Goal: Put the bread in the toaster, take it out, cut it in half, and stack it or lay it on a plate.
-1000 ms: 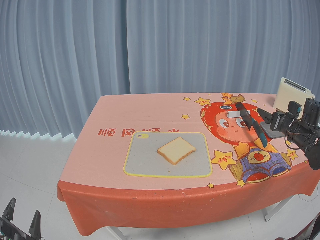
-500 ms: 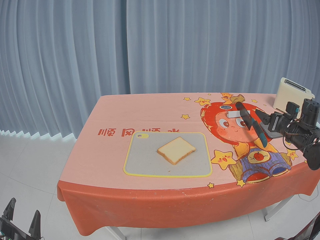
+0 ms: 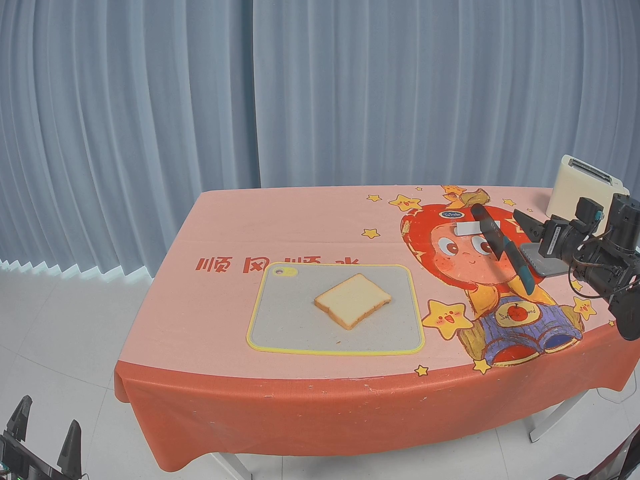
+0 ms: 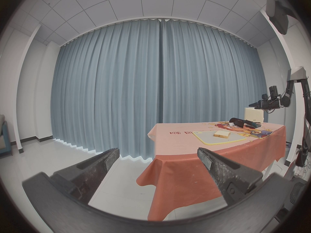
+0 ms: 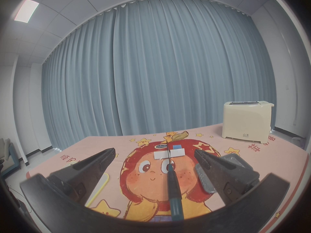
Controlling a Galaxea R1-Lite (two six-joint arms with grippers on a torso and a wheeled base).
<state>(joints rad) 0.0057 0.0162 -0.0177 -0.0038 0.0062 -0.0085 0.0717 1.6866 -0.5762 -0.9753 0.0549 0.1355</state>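
While bread (image 3: 353,300) lies on the grey board (image 3: 280,321) mid-surface (image 3: 220,235) | right gripper (image 5: 154,152) fingers (image 5: 94,165) wide, beside knife (image 3: 507,251), far right | left gripper (image 4: 157,151) fingers wide, low, near-left | blue-grey curtain (image 3: 267,68) behind

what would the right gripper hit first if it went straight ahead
Probably the knife, lying dead ahead of the open right gripper. The gripper looks higher than the knife, though, so it might pass just over it.
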